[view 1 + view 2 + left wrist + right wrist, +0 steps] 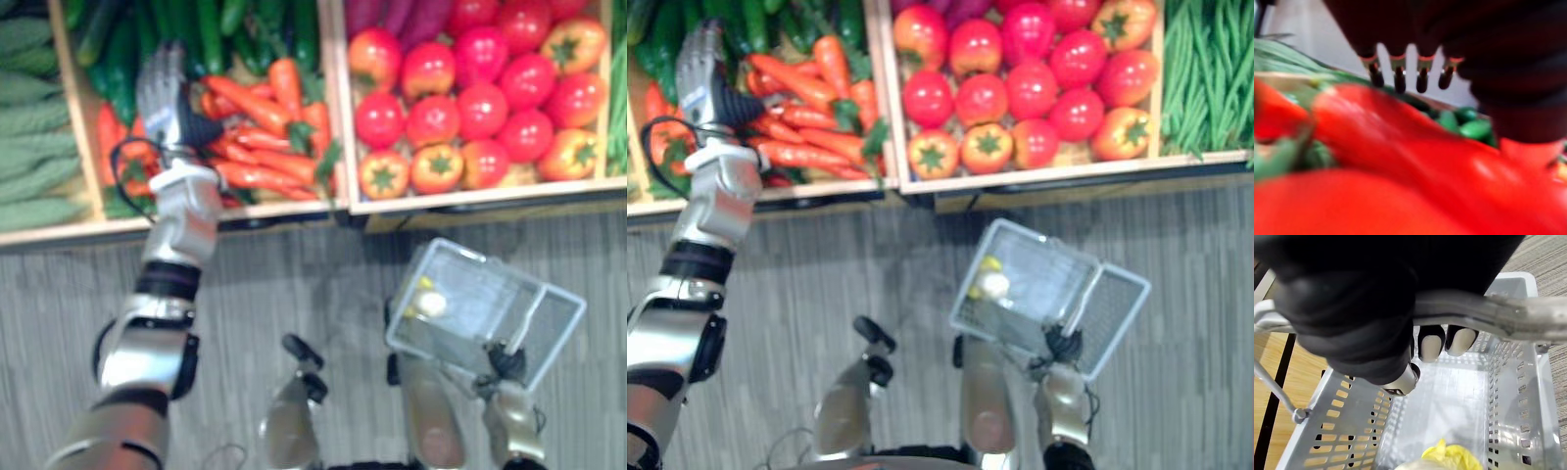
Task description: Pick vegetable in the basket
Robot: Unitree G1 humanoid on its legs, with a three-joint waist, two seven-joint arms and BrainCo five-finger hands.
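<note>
Orange carrots (260,117) with green tops lie heaped in a wooden crate on the stand. My left hand (162,90) is stretched out over their left end, open, fingers straight. Close up, its dark fingertips (1397,82) hover just past the nearest carrot (1400,147), touching nothing that I can see. Low at the right hangs a pale grey plastic basket (554,318), tilted. My right hand (1431,341) is shut on its metal handle (1488,313). A small yellow-and-white item (428,302) lies inside the basket.
Red and orange tomatoes (470,98) fill the crate to the right of the carrots. Dark cucumbers (196,29) lie behind them and bumpy green gourds (29,127) to the left. Green beans (1205,78) are at the far right. The stand's wooden front edge (294,211) runs above the grey floor.
</note>
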